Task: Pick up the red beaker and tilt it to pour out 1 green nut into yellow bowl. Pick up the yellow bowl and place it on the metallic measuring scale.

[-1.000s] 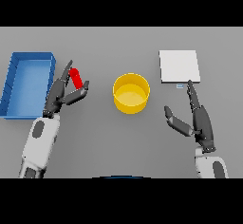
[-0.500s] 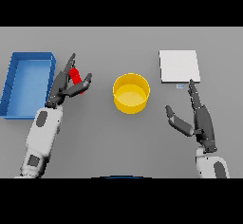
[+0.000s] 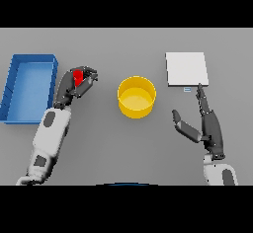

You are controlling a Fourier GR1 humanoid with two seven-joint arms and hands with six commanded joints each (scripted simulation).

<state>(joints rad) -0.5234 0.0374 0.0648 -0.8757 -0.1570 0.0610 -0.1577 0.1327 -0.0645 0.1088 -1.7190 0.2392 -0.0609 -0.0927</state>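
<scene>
The left hand (image 3: 75,85) has its fingers and thumb curled round the red beaker (image 3: 77,76), holding it just beside the right wall of the blue bin (image 3: 29,59), with a strip of bare grey table (image 3: 108,49) between it and the yellow bowl (image 3: 136,96). The bowl stands mid-table, well apart from the metallic measuring scale (image 3: 186,69) at the upper right. The right hand (image 3: 206,123) holds nothing, its fingers straight and its fingertips near the scale's front edge.
</scene>
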